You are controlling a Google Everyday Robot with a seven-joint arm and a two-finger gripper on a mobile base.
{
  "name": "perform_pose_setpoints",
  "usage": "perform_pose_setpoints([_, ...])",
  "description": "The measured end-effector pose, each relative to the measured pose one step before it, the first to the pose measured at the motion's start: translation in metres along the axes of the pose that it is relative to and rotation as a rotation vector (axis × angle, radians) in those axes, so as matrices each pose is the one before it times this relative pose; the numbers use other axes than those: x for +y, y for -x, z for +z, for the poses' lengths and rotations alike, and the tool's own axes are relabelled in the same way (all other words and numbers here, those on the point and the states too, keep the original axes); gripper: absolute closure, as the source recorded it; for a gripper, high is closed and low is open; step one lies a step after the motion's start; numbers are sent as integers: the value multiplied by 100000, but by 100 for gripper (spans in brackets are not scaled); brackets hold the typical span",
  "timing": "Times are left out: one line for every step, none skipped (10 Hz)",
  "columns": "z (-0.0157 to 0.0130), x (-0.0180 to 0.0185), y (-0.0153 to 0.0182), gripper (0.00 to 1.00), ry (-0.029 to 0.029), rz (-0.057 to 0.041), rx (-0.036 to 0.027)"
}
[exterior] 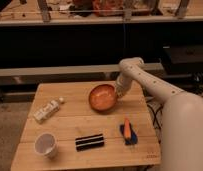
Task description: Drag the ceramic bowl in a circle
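The ceramic bowl is round, shallow and orange-red with a darker rim. It sits on the wooden table toward the back right. My gripper is at the bowl's right rim, at the end of the white arm that reaches in from the right. The gripper touches or sits right against the rim.
A white paper cup stands at the front left. A white bottle lies at the left. A black striped object lies at the front middle. An orange and blue object lies at the front right. A dark shelf runs behind the table.
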Motion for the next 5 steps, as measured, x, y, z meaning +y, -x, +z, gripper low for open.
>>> perform_pose_setpoints([353, 1394, 1714, 100, 680, -4164, -1753])
perform_pose_setpoints([377, 1361, 1294, 100, 739, -3260, -1364])
perform_pose_setpoints([448, 1569, 1128, 100, 786, -2931, -1328])
perform_pose_setpoints([152, 1492, 475, 100, 571, -986, -214])
perform_pose_setpoints([-203, 1356, -44, 100, -828, 2059, 682])
